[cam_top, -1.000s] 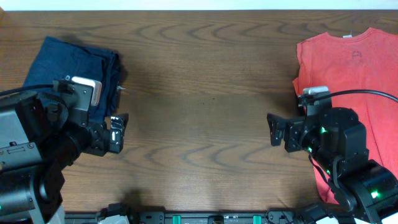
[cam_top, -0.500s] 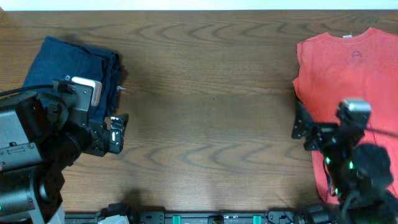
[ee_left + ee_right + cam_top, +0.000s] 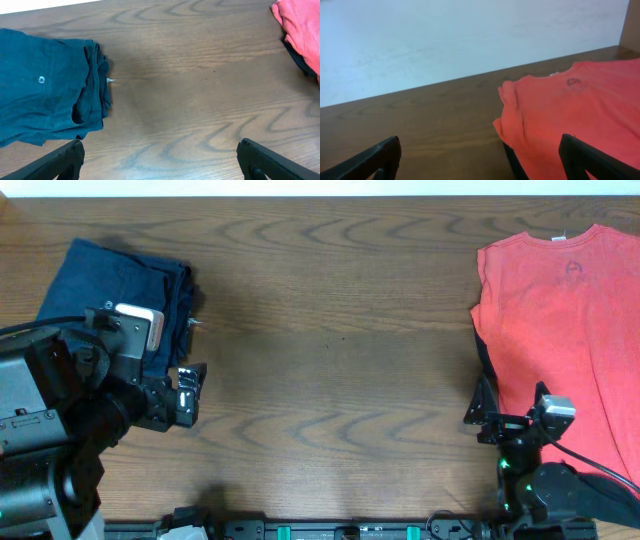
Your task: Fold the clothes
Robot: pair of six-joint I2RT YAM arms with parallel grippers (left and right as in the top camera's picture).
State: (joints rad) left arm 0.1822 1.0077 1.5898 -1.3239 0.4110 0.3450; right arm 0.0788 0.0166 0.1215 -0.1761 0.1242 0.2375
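Observation:
Folded navy shorts (image 3: 115, 285) lie at the far left of the wooden table; the left wrist view shows them (image 3: 45, 100) with a small button. A coral-red T-shirt (image 3: 560, 330) lies spread at the right, with dark cloth peeking from under its left edge (image 3: 512, 157); it also shows in the right wrist view (image 3: 570, 115). My left gripper (image 3: 190, 395) is open and empty, just right of the shorts. My right gripper (image 3: 482, 418) is open and empty at the shirt's lower left edge.
The wooden table (image 3: 330, 330) spans the view. A pale wall (image 3: 445, 40) stands beyond its far edge. My arm bases sit at the front left and front right.
My right arm has pulled back toward the front edge and tilted its camera up to the far wall. The left arm has not moved.

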